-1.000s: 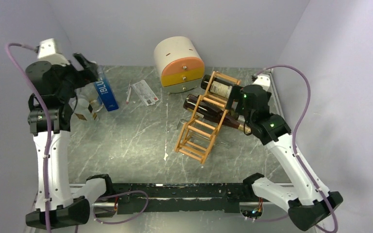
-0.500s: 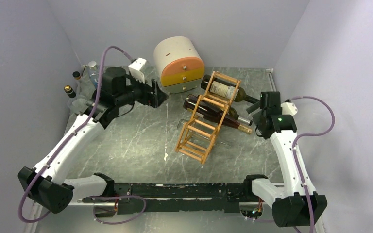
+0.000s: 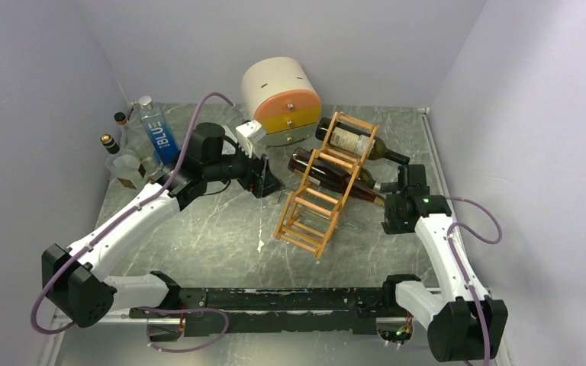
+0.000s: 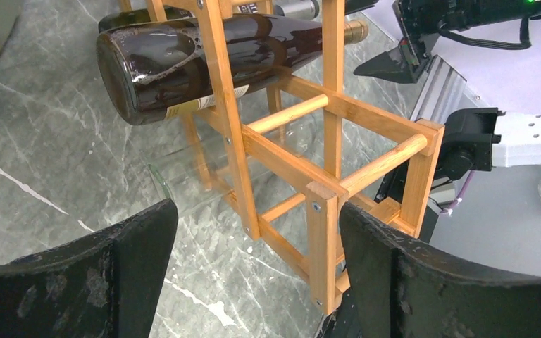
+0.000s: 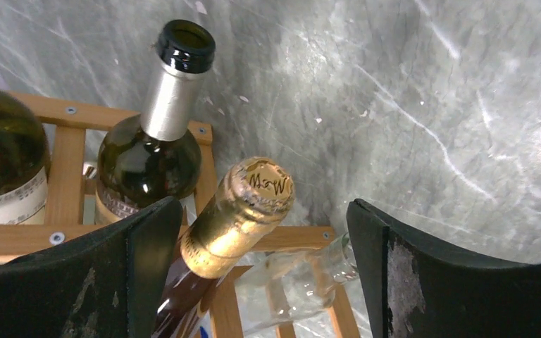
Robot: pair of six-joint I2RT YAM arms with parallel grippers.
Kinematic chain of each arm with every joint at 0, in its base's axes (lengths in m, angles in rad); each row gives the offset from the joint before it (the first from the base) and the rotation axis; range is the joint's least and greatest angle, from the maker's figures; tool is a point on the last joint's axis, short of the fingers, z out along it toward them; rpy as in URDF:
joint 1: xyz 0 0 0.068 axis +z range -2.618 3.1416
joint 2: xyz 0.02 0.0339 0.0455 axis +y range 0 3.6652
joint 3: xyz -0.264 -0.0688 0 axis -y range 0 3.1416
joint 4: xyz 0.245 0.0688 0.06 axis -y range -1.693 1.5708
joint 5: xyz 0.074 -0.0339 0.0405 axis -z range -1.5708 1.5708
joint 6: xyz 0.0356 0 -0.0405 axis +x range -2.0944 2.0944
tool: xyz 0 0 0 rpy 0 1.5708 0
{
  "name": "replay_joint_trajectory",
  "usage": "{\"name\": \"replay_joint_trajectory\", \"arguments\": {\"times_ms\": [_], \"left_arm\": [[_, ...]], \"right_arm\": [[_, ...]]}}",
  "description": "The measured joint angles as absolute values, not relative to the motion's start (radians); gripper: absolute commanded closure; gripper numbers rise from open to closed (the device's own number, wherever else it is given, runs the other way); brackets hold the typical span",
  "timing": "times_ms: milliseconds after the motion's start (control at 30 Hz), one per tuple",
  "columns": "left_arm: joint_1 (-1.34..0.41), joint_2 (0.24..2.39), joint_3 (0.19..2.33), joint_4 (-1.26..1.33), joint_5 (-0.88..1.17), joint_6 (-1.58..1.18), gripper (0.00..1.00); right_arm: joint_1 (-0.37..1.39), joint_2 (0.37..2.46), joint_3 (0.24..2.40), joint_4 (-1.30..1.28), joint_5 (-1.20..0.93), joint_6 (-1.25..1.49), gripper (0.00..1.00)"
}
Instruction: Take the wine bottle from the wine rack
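My right claw (image 5: 262, 208) is spread wide, framing the gold-foiled corked neck of a dark glass wine bottle (image 5: 234, 215); that bottle lies in the light tan wooden slatted wine rack (image 3: 309, 206), toward the grey marbled counter (image 3: 198, 229)'s far right corner; my wrist views reveal a clear glass bottle (image 4: 183, 186) lower down; my left claw (image 4: 257, 211) gapes too.

The wine rack (image 3: 310, 210) holds a wine bottle (image 3: 336, 177), flanked by left gripper (image 3: 267, 181) and right gripper (image 3: 393, 201)

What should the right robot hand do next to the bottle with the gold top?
Probably ease the open right gripper forward around the gold-foiled corked neck of the dark wine bottle, ready to close. The neck sits between its fingers, poking from the tan wooden slatted rack.
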State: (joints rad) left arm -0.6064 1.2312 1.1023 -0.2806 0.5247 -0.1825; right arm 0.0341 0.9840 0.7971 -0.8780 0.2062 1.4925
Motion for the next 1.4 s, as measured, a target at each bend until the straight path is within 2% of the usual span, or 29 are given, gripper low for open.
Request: {"name": "replay_joint_trajectory", "arguments": {"times_ms": [333, 500, 633, 733, 1033, 1300, 1400], "left_arm": [[-0.676, 1.262, 1.100, -0.278, 0.523, -0.168, 0.16], [-0.742, 1.276, 1.100, -0.283, 0.494, -0.155, 0.15], [-0.773, 1.277, 1.100, -0.283, 0.472, -0.149, 0.16], [-0.797, 1.278, 1.100, -0.282, 0.457, -0.146, 0.20], [-0.838, 1.321, 1.085, -0.281, 0.384, -0.159, 0.39], [-0.856, 1.337, 1.085, -0.286, 0.298, -0.176, 0.56], [-0.859, 1.337, 1.082, -0.285, 0.269, -0.181, 0.59]], "right_arm": [[0.165, 1.061, 0.761, -0.734, 0.191, 1.680, 0.17], [0.229, 1.062, 0.757, -0.691, 0.232, 1.773, 0.28], [0.238, 1.062, 0.739, -0.651, 0.247, 1.829, 0.47], [0.240, 1.056, 0.733, -0.639, 0.259, 1.877, 0.54], [0.242, 0.873, 0.579, -0.551, 0.316, 2.015, 0.99], [0.244, 0.697, 0.492, -0.571, 0.373, 2.051, 1.00], [0.244, 0.611, 0.436, -0.558, 0.374, 2.066, 1.00]]}}
